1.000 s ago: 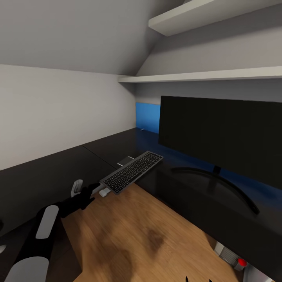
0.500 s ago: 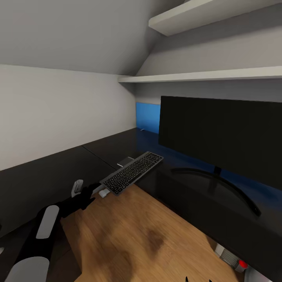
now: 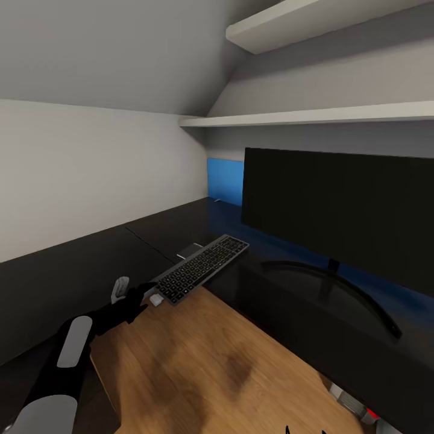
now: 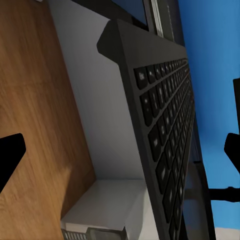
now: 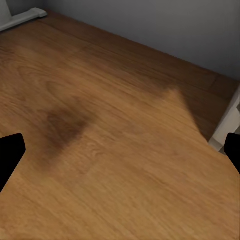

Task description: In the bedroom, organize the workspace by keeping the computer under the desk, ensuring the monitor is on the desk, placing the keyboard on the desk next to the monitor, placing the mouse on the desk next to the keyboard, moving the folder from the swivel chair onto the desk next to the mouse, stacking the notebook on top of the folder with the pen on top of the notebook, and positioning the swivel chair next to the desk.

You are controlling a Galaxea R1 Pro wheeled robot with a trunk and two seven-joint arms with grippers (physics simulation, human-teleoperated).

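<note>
The black L-shaped surface (image 3: 90, 265) runs along a pale grey wall and turns under two white shelves (image 3: 313, 114), beneath a sloped grey ceiling. Light wood plank floor (image 3: 199, 361) fills the inner corner of the L. The monitor (image 3: 337, 211) stands on the surface, its wide black screen facing the room and its thin curved stand (image 3: 337, 283) resting on the top. Behind the monitor's left edge, a bright blue panel (image 3: 225, 179) shows against the wall. The keyboard (image 3: 201, 267) lies in front of the monitor at its left side, set at a slant, with its near end jutting over the surface's inner edge above the floor. Key legends are too small to read, and no brand mark can be made out on the monitor.

The left end effector (image 3: 144, 294) sits just beside the keyboard's near end; in the left wrist view its dark fingertips (image 4: 11, 152) stand wide apart with the keyboard (image 4: 160, 130) between them, not gripped. In the right wrist view the right end effector (image 5: 120, 150) hangs over bare floor (image 5: 110, 125), fingers spread.
</note>
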